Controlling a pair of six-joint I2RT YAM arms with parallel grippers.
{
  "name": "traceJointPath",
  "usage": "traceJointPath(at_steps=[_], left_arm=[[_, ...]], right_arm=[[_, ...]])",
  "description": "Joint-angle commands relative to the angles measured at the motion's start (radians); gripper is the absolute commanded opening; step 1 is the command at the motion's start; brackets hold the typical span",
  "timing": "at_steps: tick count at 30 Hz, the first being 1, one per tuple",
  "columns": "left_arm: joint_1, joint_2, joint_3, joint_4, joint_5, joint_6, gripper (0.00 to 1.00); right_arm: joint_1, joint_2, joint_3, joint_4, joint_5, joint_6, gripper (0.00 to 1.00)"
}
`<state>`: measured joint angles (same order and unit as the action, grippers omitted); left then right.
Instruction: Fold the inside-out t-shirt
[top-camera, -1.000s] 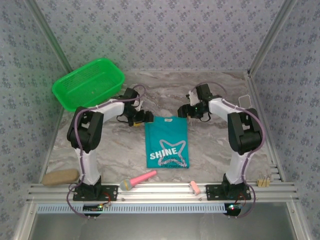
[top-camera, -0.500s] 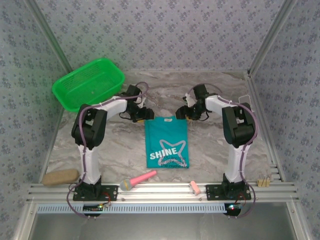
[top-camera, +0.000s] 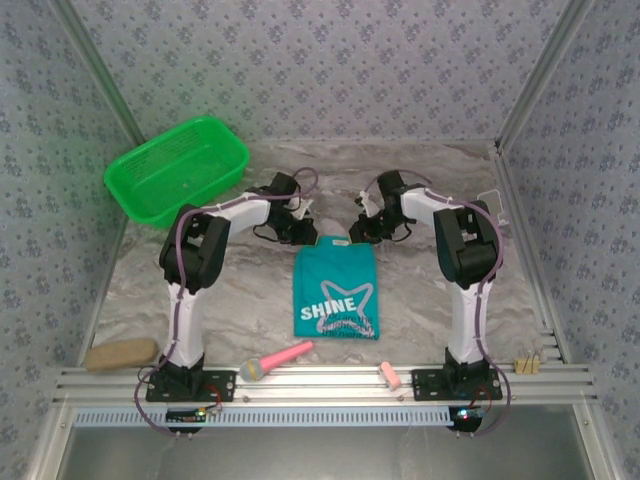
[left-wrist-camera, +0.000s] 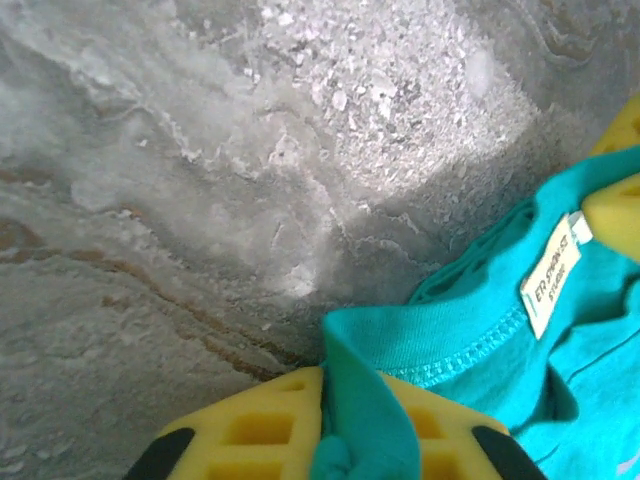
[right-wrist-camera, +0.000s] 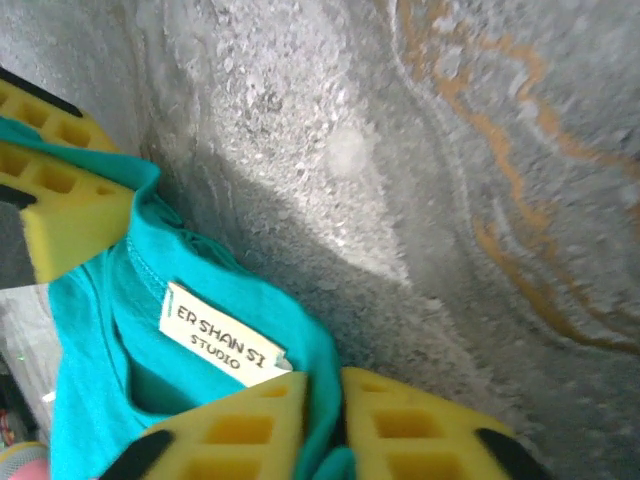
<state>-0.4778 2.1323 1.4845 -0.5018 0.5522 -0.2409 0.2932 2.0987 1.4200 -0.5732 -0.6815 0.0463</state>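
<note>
The inside-out t-shirt (top-camera: 337, 290) lies folded into a narrow teal oblong mid-table, with white "SHINE" lettering showing near its front end. My left gripper (top-camera: 306, 232) is at its far left corner, shut on a fold of teal cloth (left-wrist-camera: 470, 330) by the neckline. My right gripper (top-camera: 362, 232) is at the far right corner, also shut on the neck edge (right-wrist-camera: 100, 340). A white label (right-wrist-camera: 215, 335) sits inside the collar between them. The other gripper's yellow fingers (right-wrist-camera: 60, 200) show in each wrist view.
A green mesh basket (top-camera: 177, 168) stands at the back left. Along the near rail lie a tan sponge (top-camera: 121, 354), a pink and yellow handled tool (top-camera: 285, 357), a small pink piece (top-camera: 388, 375) and a wooden bit (top-camera: 527, 364).
Both grippers moved inward to the shirt's far corners and shut on the cloth. The far edge has drawn in a little.
</note>
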Motion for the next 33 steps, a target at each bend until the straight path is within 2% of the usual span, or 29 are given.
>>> traceJointPath(at_steps=[1, 4, 8, 14, 17, 20, 24, 27, 29, 33], left_arm=[[0.014, -0.013, 0.006, -0.033, 0.054, 0.04, 0.0], [0.029, -0.081, 0.008, -0.027, 0.071, 0.081, 0.0], [0.068, -0.147, 0.115, -0.058, 0.103, 0.126, 0.0], [0.097, -0.171, 0.484, -0.268, 0.111, 0.274, 0.0], [0.095, -0.25, 0.488, -0.243, 0.154, 0.383, 0.0], [0.076, -0.399, 0.267, -0.119, 0.171, 0.524, 0.0], [-0.003, -0.635, -0.228, 0.161, 0.155, 0.767, 0.0], [-0.083, -0.748, -0.57, 0.418, 0.111, 0.811, 0.0], [-0.122, -0.759, -0.7, 0.505, 0.054, 0.82, 0.0], [-0.227, -0.762, -0.821, 0.476, -0.068, 0.917, 0.0]], right_arm=[[-0.009, -0.015, 0.008, -0.012, -0.081, -0.004, 0.0], [-0.027, -0.084, -0.002, 0.031, -0.16, -0.017, 0.0], [-0.043, -0.195, 0.025, 0.111, -0.12, -0.045, 0.0], [-0.063, -0.314, 0.218, 0.129, -0.068, -0.14, 0.0], [-0.054, -0.396, 0.217, 0.15, -0.032, -0.248, 0.0], [-0.032, -0.502, 0.081, 0.2, 0.007, -0.386, 0.0], [0.023, -0.647, -0.275, 0.356, 0.084, -0.584, 0.0], [0.069, -0.734, -0.57, 0.481, 0.129, -0.728, 0.0], [0.085, -0.766, -0.679, 0.49, 0.13, -0.779, 0.0], [0.133, -0.775, -0.715, 0.401, 0.172, -0.871, 0.0]])
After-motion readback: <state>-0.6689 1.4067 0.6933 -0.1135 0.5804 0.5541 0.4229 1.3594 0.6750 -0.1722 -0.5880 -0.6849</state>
